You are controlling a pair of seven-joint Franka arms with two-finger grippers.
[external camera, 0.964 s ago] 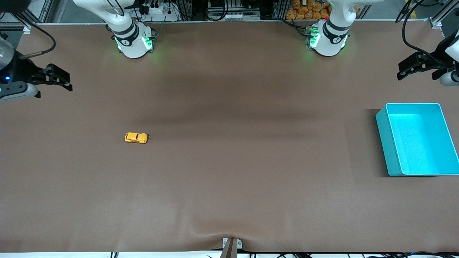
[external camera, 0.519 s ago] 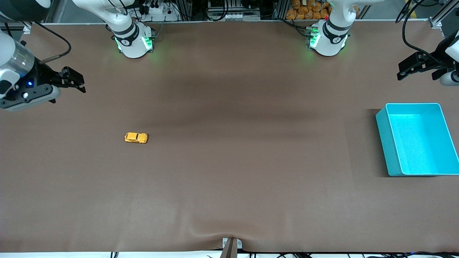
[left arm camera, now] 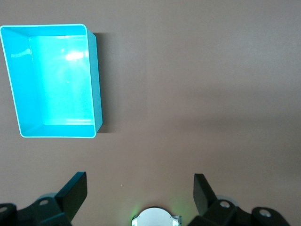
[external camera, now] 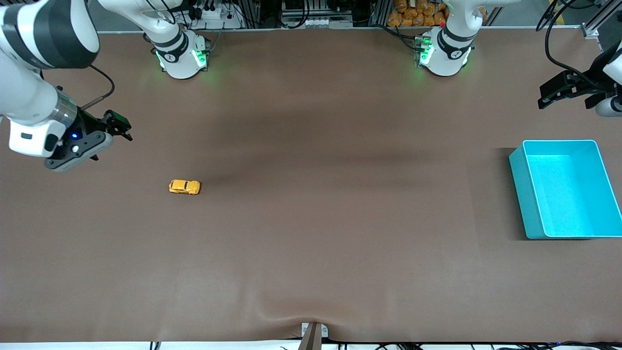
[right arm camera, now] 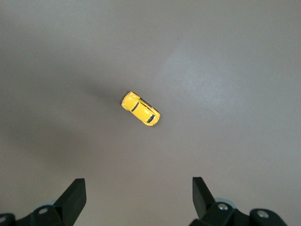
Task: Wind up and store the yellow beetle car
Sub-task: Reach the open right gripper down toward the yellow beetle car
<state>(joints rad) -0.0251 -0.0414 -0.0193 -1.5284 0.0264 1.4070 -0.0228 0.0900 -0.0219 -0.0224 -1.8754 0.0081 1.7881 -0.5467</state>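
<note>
From the front I see the car (external camera: 184,187) on its wheels on the table (external camera: 311,253) toward the right arm's end, well apart from the bin (external camera: 600,167) at the left arm's end. My right gripper (external camera: 118,127) hangs over bare table at about ten o'clock from the car. Only its wrist view shows its fingers (right arm camera: 73,195) wide apart, the car (right arm camera: 141,109) lying diagonally below. The left gripper (external camera: 559,92) waits, fingers (left arm camera: 75,190) spread; its wrist view shows the bin (left arm camera: 19,117) empty.
</note>
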